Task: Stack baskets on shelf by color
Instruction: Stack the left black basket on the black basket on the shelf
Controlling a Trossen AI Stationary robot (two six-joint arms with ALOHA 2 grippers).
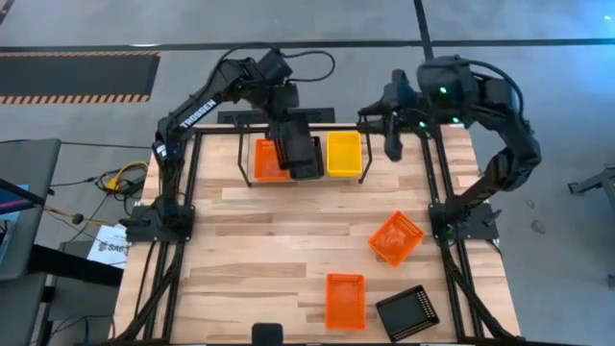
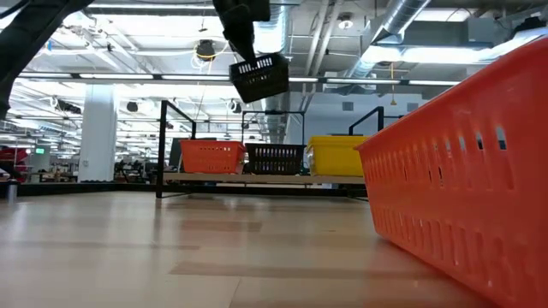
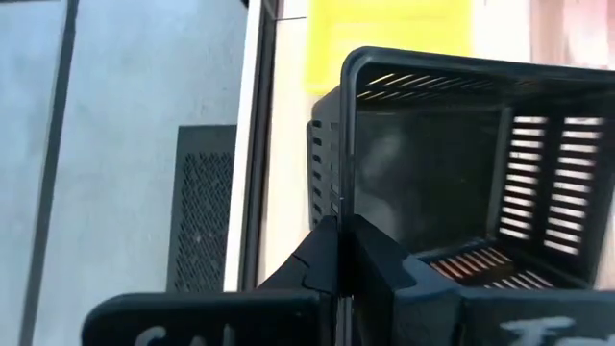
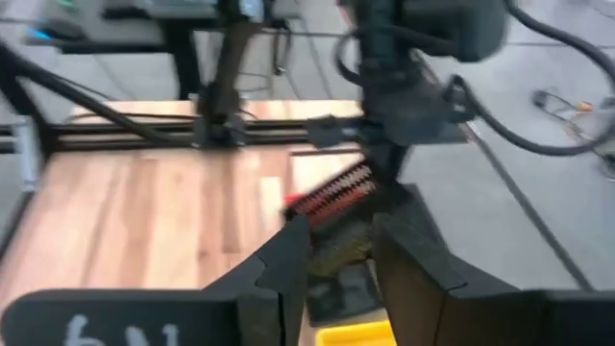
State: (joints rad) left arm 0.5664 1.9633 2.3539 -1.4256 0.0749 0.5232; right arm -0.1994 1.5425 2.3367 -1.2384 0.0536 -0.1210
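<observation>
My left gripper (image 1: 288,133) is over the shelf (image 2: 162,145) at the table's far edge, shut on a black basket (image 2: 259,77) that it carries high above the shelf. On the shelf stand a red-orange basket (image 2: 211,156), a black basket (image 2: 274,158) and a yellow basket (image 2: 336,156), side by side on their bottoms. My right gripper (image 4: 336,261) is open and empty, hovering near the table's far right corner (image 1: 392,135), to the right of the yellow basket (image 1: 344,154). My left gripper pinches one end wall of the black basket at its rim (image 3: 338,192), with one finger inside the basket and one outside. The basket is lifted clear, tilted, and hangs in the air above the black basket on the shelf.
On the right half of the table lie a red-orange basket set askew (image 1: 396,237), another red-orange basket near the near edge (image 1: 346,300) and a black basket (image 1: 407,312) beside it. The table's left half shows bare wood (image 1: 240,250).
</observation>
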